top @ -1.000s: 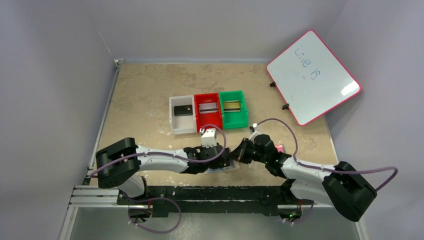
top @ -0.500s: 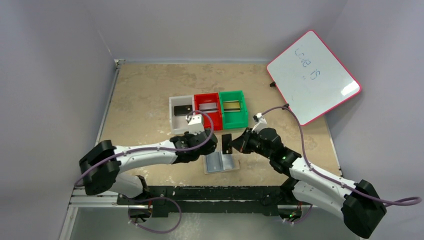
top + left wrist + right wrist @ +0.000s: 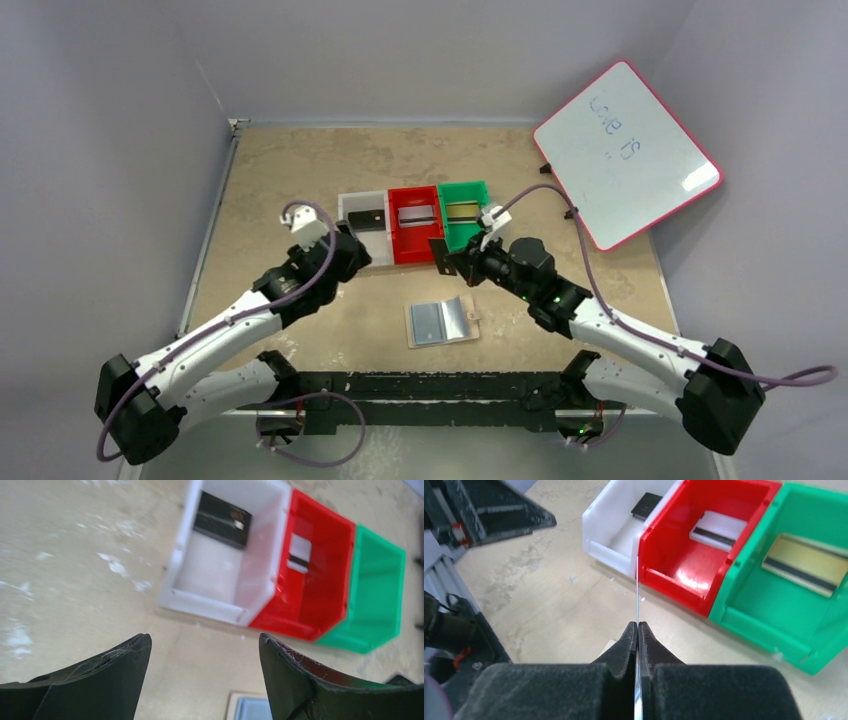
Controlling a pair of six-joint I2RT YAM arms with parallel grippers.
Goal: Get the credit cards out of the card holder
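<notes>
The right gripper (image 3: pixel 638 627) pinches a black credit card (image 3: pixel 438 255) edge-on just near of the red bin (image 3: pixel 674 592), the left gripper (image 3: pixel 205 645) hangs wide-jawed beside the white bin (image 3: pixel 200 605), and the card holder (image 3: pixel 441 322) lies open nearer.

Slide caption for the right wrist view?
Right fingers pinch a card edge-on before the white bin, red bin and green bin.

Whiteboard (image 3: pixel 628 155), faint blue handwriting, too small to read

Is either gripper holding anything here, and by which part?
Right gripper pinches a black card by one edge; left gripper holds nothing.
</notes>
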